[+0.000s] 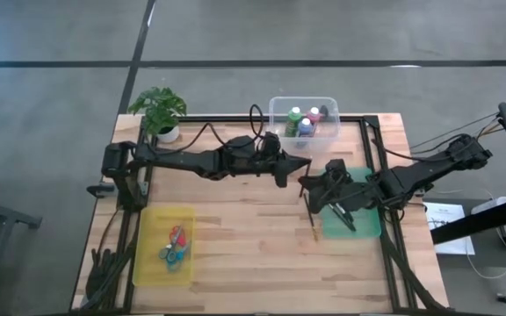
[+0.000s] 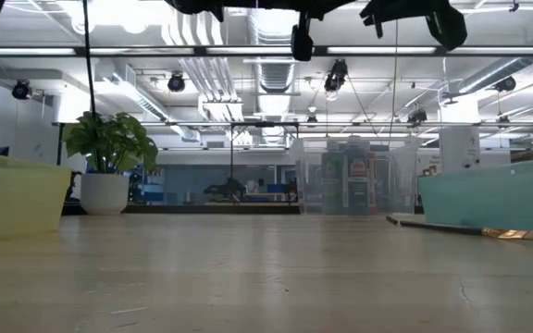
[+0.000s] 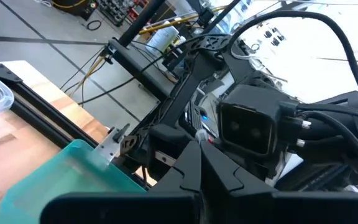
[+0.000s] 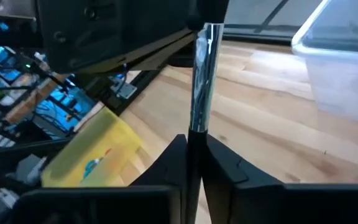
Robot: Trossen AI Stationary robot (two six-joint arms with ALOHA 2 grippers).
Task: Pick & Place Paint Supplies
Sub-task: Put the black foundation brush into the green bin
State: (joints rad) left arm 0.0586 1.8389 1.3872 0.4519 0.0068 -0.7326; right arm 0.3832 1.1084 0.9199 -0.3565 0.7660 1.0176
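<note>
1. Our right pincer (image 4: 194, 152) pinches a brush (image 4: 201, 81) upright, near the green tray (image 1: 367, 224).
2. Our left pincer (image 3: 201, 155), shut on the end of the same brush, meets it mid-surface, probably for a handover.
3. Another brush (image 2: 461, 228) lies on the surface (image 1: 244, 237) beside that tray.

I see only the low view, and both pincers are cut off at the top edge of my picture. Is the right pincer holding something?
Observer: Yes. The right pincer is shut on a thin dark-handled brush with a silver ferrule.
Operator: Where is the left pincer?
Observer: The left pincer is shut, above the middle of the table, close beside the right one.
Operator: I see another brush lying on the wood. Is it inside a tray?
Observer: No. That wood-tipped brush lies on the bare wooden table, beside the flat teal plastic tray.
</note>
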